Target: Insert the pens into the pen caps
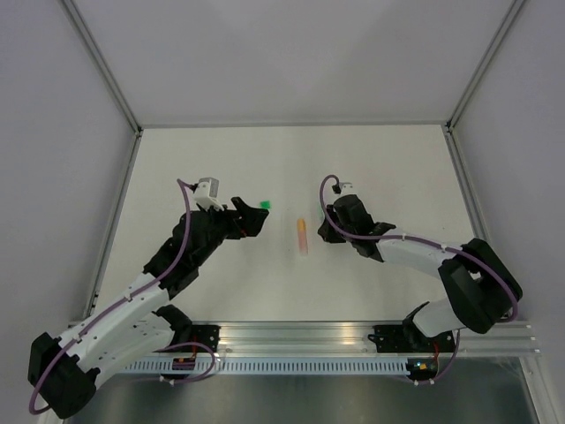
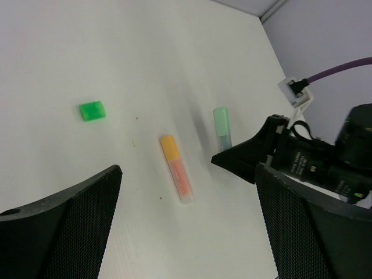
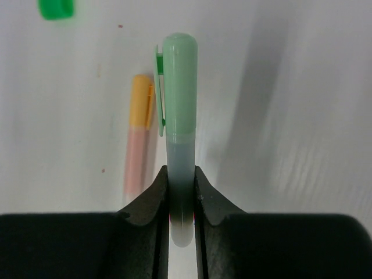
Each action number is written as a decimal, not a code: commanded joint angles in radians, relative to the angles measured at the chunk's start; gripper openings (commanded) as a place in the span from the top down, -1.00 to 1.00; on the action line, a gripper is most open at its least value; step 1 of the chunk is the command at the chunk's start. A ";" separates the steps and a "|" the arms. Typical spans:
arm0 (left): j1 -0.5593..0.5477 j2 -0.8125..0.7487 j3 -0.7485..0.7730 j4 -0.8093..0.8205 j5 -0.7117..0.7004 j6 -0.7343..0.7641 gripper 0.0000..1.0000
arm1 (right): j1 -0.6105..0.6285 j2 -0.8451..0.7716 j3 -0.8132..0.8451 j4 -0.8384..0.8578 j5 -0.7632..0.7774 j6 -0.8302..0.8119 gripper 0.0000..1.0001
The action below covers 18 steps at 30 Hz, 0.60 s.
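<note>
My right gripper (image 3: 180, 175) is shut on a mint green pen (image 3: 179, 99), gripping its greyish near end; the pale green far half with a clip points away, low over the table. The same pen shows in the left wrist view (image 2: 221, 125). An orange pen (image 1: 303, 236) lies flat just left of it, its far end yellow-orange, also seen from the right wrist (image 3: 138, 145). A small green pen cap (image 1: 264, 205) lies further left. My left gripper (image 1: 254, 218) is open and empty, high above the table. The dark-bodied pen does not show.
The white table (image 1: 388, 168) is ringed by grey walls with metal corner posts (image 1: 106, 71). A metal rail (image 1: 353, 340) runs along the near edge. Both arms reach toward the middle, their grippers well apart.
</note>
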 commanded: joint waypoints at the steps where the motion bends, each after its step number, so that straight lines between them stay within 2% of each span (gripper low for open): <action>1: 0.002 -0.063 -0.010 0.020 -0.091 0.039 -0.99 | -0.058 0.083 0.000 0.083 -0.075 0.028 1.00; 8: 0.002 -0.082 -0.010 0.000 -0.129 0.050 -0.99 | -0.076 0.161 0.000 0.143 -0.160 0.025 0.97; 11: 0.002 -0.082 -0.012 -0.002 -0.135 0.046 -0.99 | -0.076 0.180 -0.006 0.162 -0.181 0.040 0.78; 12: 0.002 -0.082 -0.012 -0.005 -0.145 0.048 -0.99 | -0.076 0.189 -0.010 0.166 -0.189 0.046 0.60; 18: 0.002 -0.088 -0.018 -0.008 -0.155 0.037 -0.99 | -0.076 0.215 -0.028 0.185 -0.195 0.115 0.48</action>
